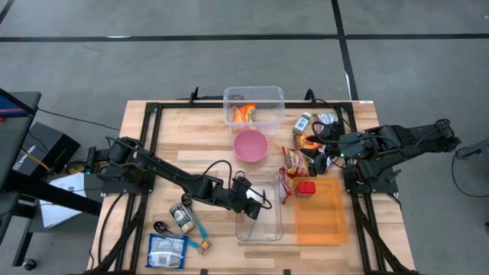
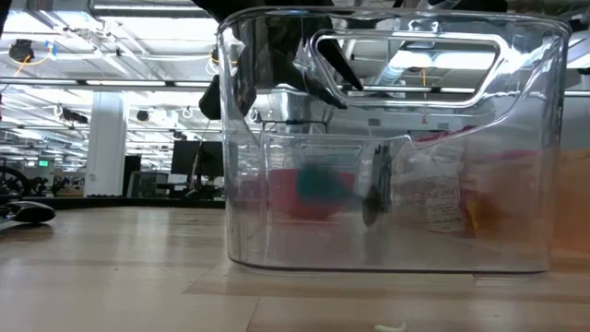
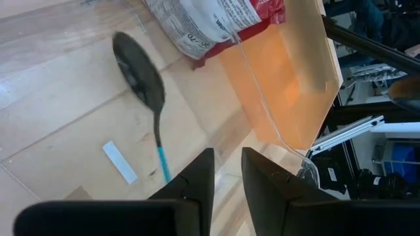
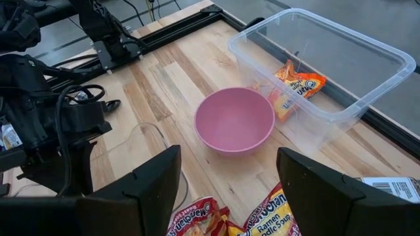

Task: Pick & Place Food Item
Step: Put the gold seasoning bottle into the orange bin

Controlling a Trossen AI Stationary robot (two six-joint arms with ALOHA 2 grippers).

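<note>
Clear bin (image 2: 387, 148) nearest, holding spoon (image 3: 141, 72); left gripper (image 1: 250, 205) above it, fingers narrowly parted, grasping nothing. Right gripper (image 4: 226, 190) released, empty, near ramen packets (image 1: 293, 160). Far bin (image 1: 254, 103) holds 1 packet (image 1: 244, 114); several items left.

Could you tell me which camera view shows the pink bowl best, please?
The right wrist view: the bowl is large, unobstructed, visibly empty. The high view shows it small; the low view only a pinkish blur through the bin; the left wrist view misses it.
</note>
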